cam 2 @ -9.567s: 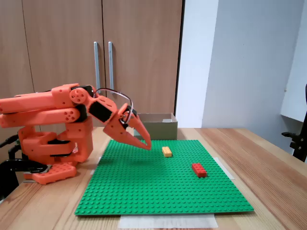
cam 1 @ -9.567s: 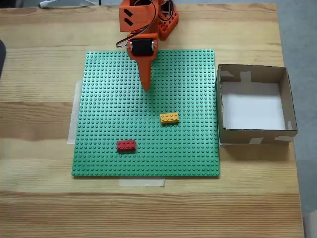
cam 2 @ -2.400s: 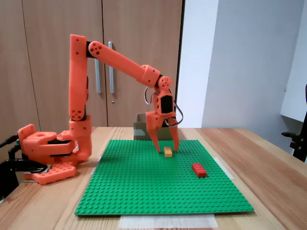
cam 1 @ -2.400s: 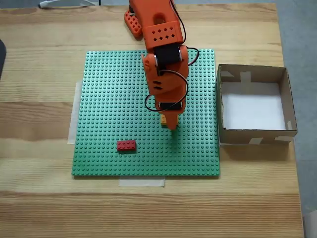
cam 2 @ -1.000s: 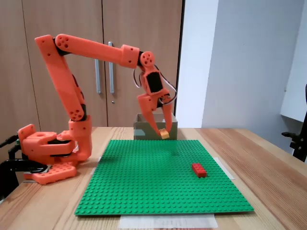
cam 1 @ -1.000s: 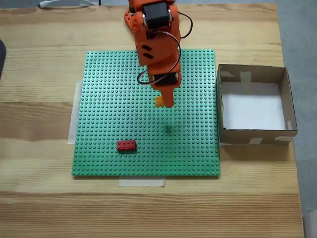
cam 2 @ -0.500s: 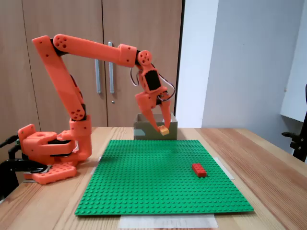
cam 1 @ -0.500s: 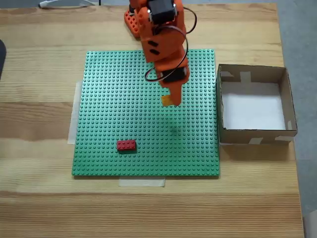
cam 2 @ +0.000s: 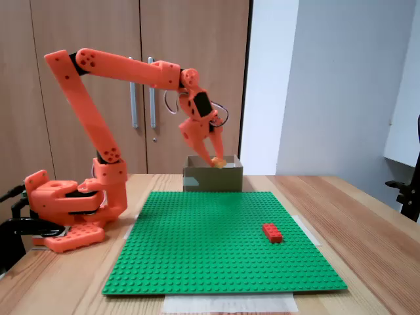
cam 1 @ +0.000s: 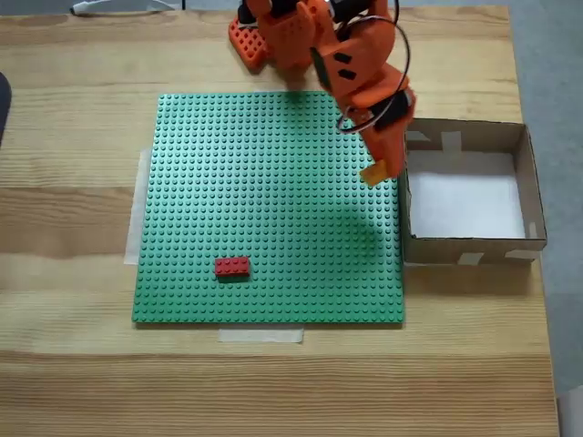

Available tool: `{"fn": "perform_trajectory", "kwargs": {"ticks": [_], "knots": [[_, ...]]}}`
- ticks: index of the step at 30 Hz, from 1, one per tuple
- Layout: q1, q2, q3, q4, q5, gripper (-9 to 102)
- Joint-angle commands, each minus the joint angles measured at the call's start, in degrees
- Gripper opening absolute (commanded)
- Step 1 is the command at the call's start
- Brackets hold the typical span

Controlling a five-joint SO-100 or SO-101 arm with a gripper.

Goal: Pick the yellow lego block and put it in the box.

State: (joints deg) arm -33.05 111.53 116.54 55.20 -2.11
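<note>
1. Red brick [cam 2: 272, 232] sits untouched on the green baseplate [cam 1: 228, 200], nearest the low fixed camera.
2. Gripper [cam 1: 376, 171] has swung from mid-plate to the box's [cam 1: 528, 182] near wall since half a second ago; transport nearly done.
3. Yellow lego block [cam 1: 374, 173] is pinched between the fingertips, held aloft just short of the box opening, release pending.

small yellow lego block [cam 1: 374, 173], tilted, lifted clear of the green baseplate [cam 1: 228, 209], pinched at the tip of the orange gripper [cam 1: 378, 168], over the plate's right edge in the view from above, just beside the box's left wall. square brown cardboard box [cam 1: 526, 182], white floor, pale tape patches, open-topped, resting near the table's right edge.
</note>
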Motion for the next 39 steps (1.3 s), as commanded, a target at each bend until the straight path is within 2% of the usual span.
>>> {"fn": "perform_trajectory", "kwargs": {"ticks": [1, 5, 17, 28, 39], "knots": [[-2.4, 2.3, -2.1, -1.4, 2.6, -1], [-5.6, 2.3, -3.4, -3.3, 6.2, -1], [-12.1, -0.7, -3.1, -11.6, 5.5, -1], [-13.4, -17.9, -18.3, -4.1, 4.8, -1], [-14.4, -28.6, -24.2, -5.6, 1.9, -1]]}}
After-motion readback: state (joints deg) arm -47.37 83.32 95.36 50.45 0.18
